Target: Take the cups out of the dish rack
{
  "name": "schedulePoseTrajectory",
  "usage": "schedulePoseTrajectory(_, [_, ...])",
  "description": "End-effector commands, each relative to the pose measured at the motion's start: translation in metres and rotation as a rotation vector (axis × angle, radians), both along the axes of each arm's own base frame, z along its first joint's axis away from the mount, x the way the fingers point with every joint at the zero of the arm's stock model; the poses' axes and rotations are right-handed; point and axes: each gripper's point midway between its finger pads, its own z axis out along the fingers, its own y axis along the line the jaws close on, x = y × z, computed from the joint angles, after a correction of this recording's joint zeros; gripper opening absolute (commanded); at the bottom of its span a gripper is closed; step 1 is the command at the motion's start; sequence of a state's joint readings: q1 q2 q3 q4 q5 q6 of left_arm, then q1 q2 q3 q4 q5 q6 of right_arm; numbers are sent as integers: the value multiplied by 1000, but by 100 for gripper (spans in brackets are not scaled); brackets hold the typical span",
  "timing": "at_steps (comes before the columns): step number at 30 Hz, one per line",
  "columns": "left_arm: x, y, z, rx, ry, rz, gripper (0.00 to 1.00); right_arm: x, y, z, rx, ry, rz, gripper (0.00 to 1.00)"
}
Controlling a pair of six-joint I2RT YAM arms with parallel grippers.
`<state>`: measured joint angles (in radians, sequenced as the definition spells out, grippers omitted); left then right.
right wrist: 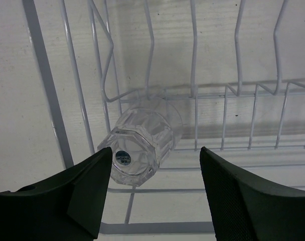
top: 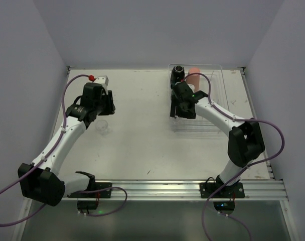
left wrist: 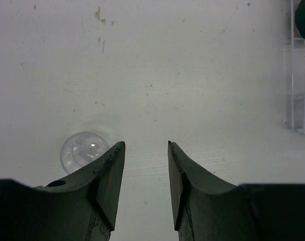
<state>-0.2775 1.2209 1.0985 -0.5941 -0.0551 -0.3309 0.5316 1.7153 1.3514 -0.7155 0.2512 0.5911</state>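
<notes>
Cups seen in the dish rack (top: 220, 93): black cup (top: 179, 70) and pink tumbler (top: 193, 78), both at the far end, beyond the right gripper (right wrist: 156, 153). One clear cup (right wrist: 140, 145) stood upside down on the rack wires, directly ahead of that gripper and between its fingers.

Right gripper stood open, gap a little wider than the cup, nothing clamped. Cup sat off-centre: hard by the left finger (contact could not be told), clear gap to the right finger. Its base with a small sticker faced the wrist; its mouth pointed away into the wires. Long axis ran roughly along the reach, so the fingers would close across its width. Judged: shift slightly left to centre it, then close.

Left gripper (left wrist: 146, 143) hung over the bare table (top: 142, 140), part open and empty. A second clear cup (left wrist: 85, 149) stood on the table just outside its left finger, already out of the rack. The right arm was plainly the nearer to the racked cups.
</notes>
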Motion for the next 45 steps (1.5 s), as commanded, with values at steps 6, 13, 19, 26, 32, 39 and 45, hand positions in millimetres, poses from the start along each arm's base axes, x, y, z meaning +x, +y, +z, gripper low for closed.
schedulePoseTrajectory(6, [0,-10,-2,-30,-6,-27,44,-10,-20,24,-41,-51,-31,73])
schedulePoseTrajectory(13, [-1,-12,-3,-30,-6,-32,43,-9,-9,34,24,-93,20,73])
schedulePoseTrajectory(19, [-2,-13,-2,-39,-13,-35,43,-7,3,29,54,-77,78,73])
schedulePoseTrajectory(26, [-4,-14,-1,-41,-19,-43,44,-5,9,11,45,-36,90,73])
schedulePoseTrajectory(32, [-5,-15,3,-51,-29,-48,44,0,11,-9,16,-6,82,72])
schedulePoseTrajectory(39, [-6,-16,8,-56,-43,-53,44,11,16,-14,9,-5,79,68])
schedulePoseTrajectory(45, [-5,-16,11,-57,-49,-55,44,13,14,-7,-3,-16,70,33])
